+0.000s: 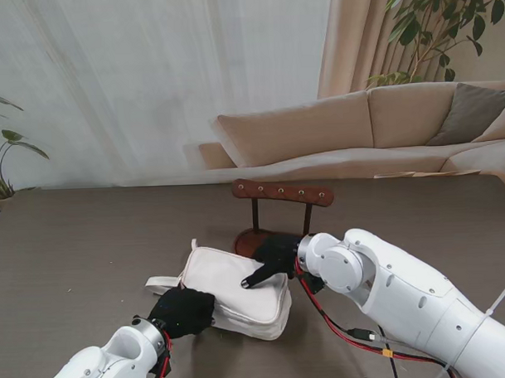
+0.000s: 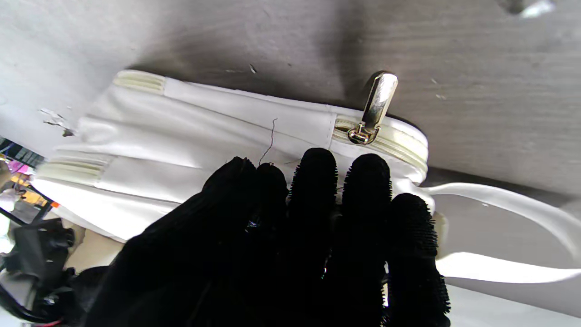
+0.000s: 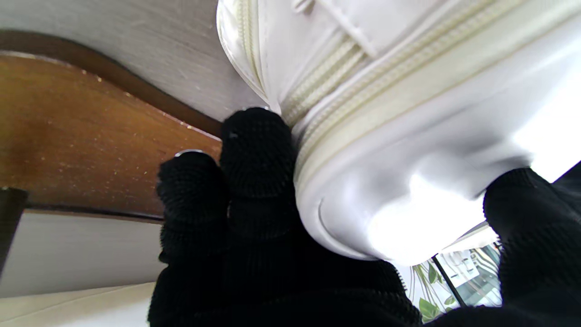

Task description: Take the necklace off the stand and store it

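Observation:
A white zipped pouch [image 1: 239,291] is held just above the table in front of the wooden stand [image 1: 282,192]. No necklace shows on the stand's pegs or anywhere else. My left hand [image 1: 184,310] lies over the pouch's near-left end, its fingers [image 2: 317,204] flat and close together on the fabric [image 2: 204,122]. The gold zip pull [image 2: 376,104] sits at that end of the closed zip. My right hand [image 1: 276,256] grips the pouch's far-right corner [image 3: 408,159], with fingers [image 3: 254,181] on one side and the thumb [image 3: 531,227] on the other.
The stand's round wooden base [image 3: 91,136] lies behind my right hand's fingers. The pouch's white strap [image 2: 499,204] sticks out at its left end. A sofa [image 1: 383,126] and plants stand beyond the table's far edge.

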